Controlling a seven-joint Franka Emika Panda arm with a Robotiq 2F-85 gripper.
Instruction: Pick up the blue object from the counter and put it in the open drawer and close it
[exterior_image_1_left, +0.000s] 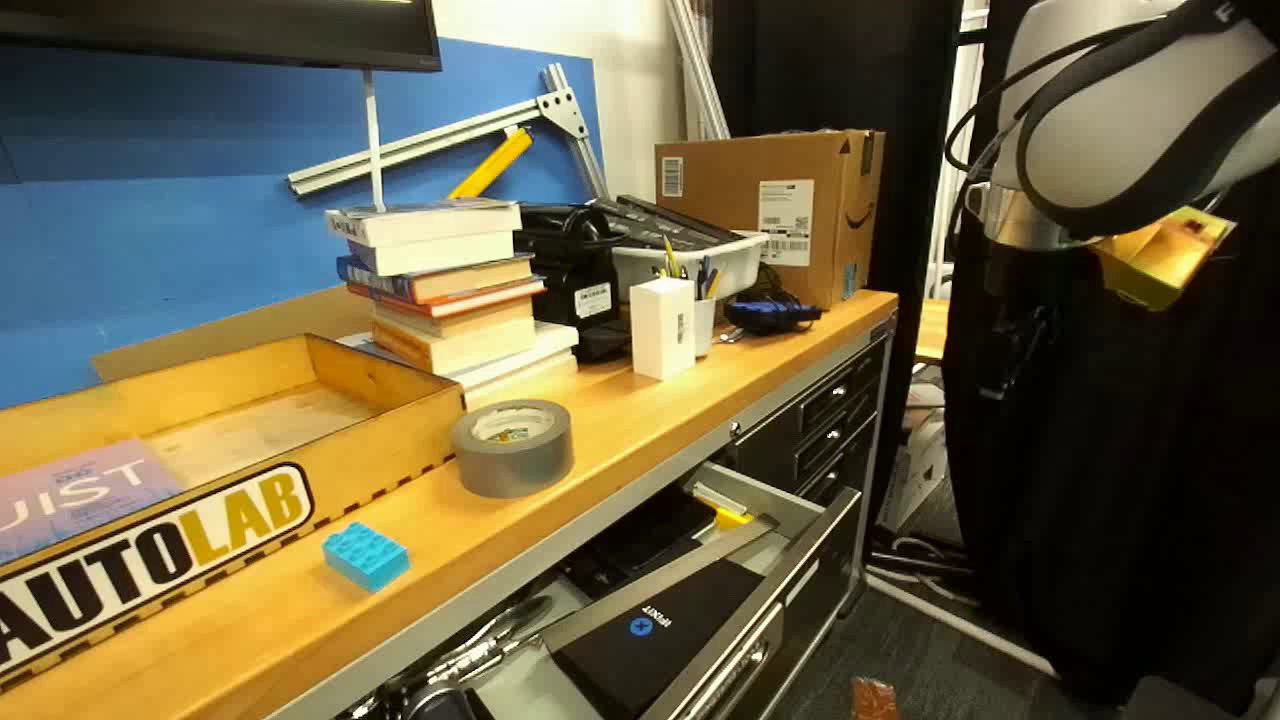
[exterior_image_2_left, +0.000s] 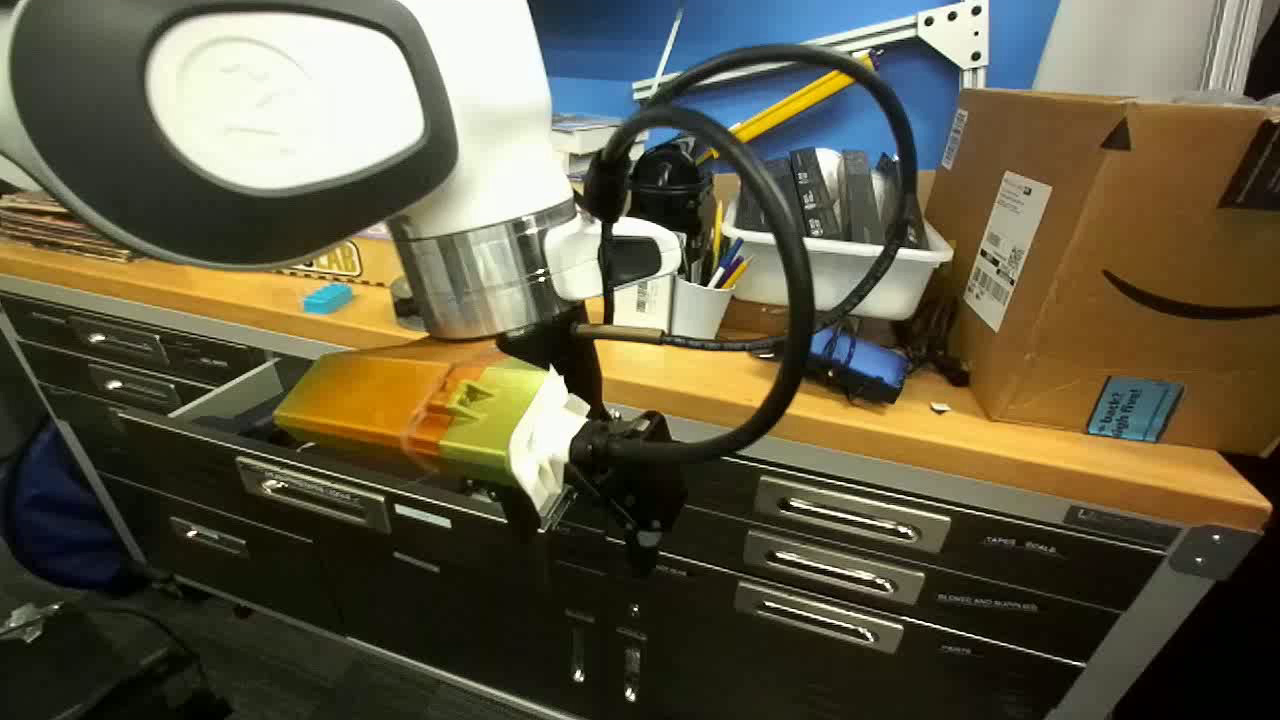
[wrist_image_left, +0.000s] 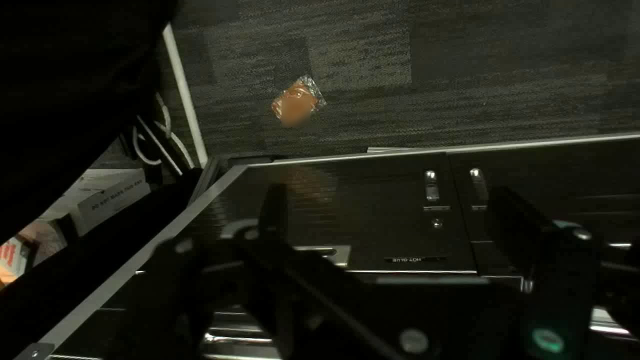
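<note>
On the surface (exterior_image_1_left: 620, 425), at eight o'clock from the tape roll (exterior_image_1_left: 513, 465) in an exterior view: blue block (exterior_image_1_left: 366, 556), not yet lifted.
Drawer (exterior_image_1_left: 830, 560) is already pulled out; grasping, placing and closing are judged to remain. The hand (wrist_image_left: 387, 200) is aimed downward before the cabinet (exterior_image_2_left: 450, 620), fingers (wrist_image_left: 515, 215) spread, nothing seen between them; from it, in an exterior view, the blue block (exterior_image_2_left: 327, 298) is seen at ten o'clock.

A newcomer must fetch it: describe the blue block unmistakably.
On the wooden counter stands a tray lettered AUTOLAB. In front of it, near the grey tape roll, lies the blue block: small, bright cyan, its studded top unlike either neighbour.
</note>
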